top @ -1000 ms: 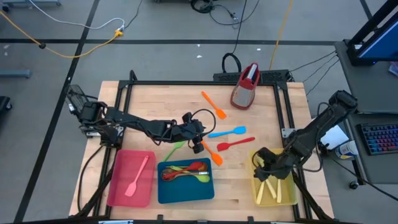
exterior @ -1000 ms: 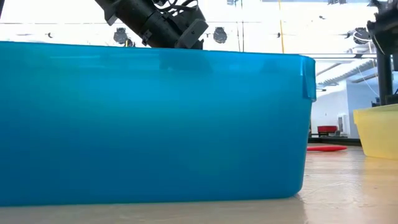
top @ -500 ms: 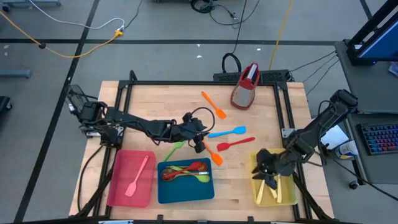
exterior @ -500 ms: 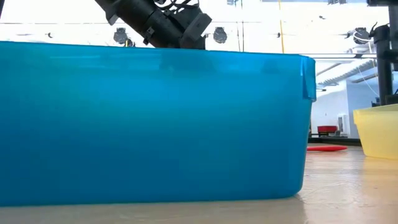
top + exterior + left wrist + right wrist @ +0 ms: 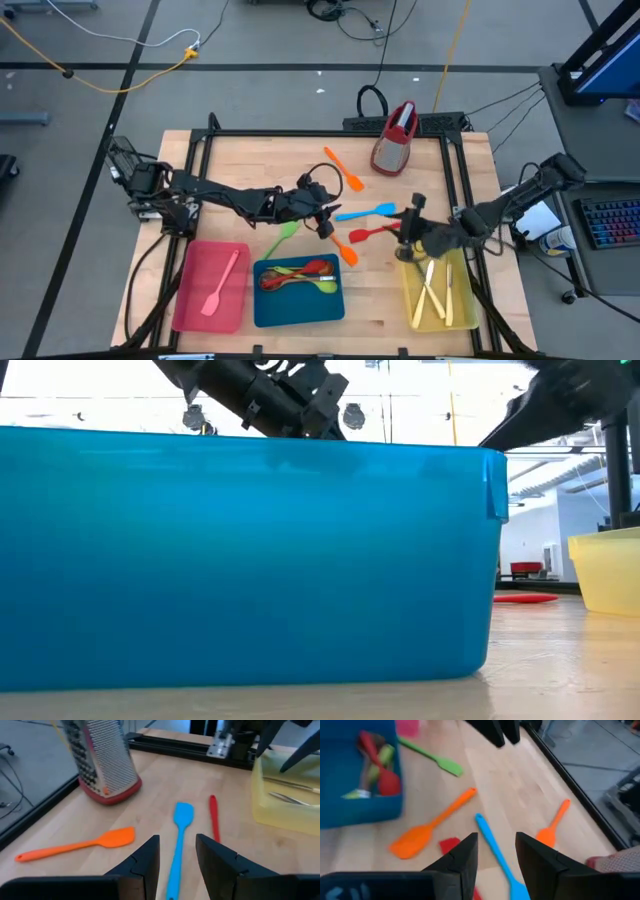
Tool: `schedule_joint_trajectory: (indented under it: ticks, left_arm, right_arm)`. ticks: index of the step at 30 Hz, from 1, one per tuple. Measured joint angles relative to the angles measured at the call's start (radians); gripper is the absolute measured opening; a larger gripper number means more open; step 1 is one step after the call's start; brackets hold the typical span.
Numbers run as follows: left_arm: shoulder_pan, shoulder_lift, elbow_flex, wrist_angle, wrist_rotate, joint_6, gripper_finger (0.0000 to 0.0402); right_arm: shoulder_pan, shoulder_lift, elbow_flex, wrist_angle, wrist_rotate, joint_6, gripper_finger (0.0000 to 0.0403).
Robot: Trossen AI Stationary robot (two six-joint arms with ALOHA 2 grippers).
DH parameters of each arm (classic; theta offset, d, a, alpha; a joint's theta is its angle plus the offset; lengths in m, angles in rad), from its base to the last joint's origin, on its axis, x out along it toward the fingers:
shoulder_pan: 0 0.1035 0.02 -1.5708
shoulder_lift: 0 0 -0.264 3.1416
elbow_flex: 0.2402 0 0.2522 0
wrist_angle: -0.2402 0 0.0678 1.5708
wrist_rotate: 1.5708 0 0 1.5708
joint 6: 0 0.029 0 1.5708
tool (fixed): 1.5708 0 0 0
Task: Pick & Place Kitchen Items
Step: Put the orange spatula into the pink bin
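Nearest us, on the surface [image 5: 230, 175], we see the blue tray [image 5: 298, 292] holding red and green spoons [image 5: 300, 275], with a pink spatula [image 5: 220, 285] in the red tray [image 5: 212, 286] and cream knives [image 5: 436, 295] in the yellow tray [image 5: 438, 296]. Farther back, our left end effector [image 5: 328, 222] hovers over the blue spatula [image 5: 180, 842], fingers narrowly parted, empty. The right end effector [image 5: 410, 228], likewise empty and parted, hangs by the red spatula [image 5: 378, 232].

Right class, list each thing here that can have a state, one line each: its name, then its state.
Left gripper: jaws open, empty, above the blue spatula.
Right gripper: jaws open, empty.
Grater: upright.
Yellow tray: holds cream knives.
Blue tray: holds spoons.
Red tray: holds a pink spatula.
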Motion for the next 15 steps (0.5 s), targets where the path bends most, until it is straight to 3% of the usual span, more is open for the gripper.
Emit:
schedule_joint_trajectory:
  ticks: [4, 8, 11, 15]
  left_arm:
    - [0.058, 0.000, 0.000, -0.016, 0.071, 0.047, 0.0131]
    - [0.155, 0.000, 0.000, -0.023, 0.333, 0.229, 0.0131]
    - [0.235, 0.000, 0.000, -0.010, 0.478, 0.326, 0.0131]
    - [0.352, 0.000, 0.000, -0.020, 0.540, 0.342, 0.0131]
  right_arm:
    - [-0.109, 0.013, 0.000, -0.001, -0.123, -0.039, 0.0128]
    - [-0.192, 0.032, 0.000, -0.001, -0.217, -0.059, 0.0128]
    - [-0.228, 0.038, 0.000, 0.001, -0.209, -0.075, 0.0128]
    - [-0.263, 0.041, 0.000, 0.012, -0.160, -0.080, 0.0128]
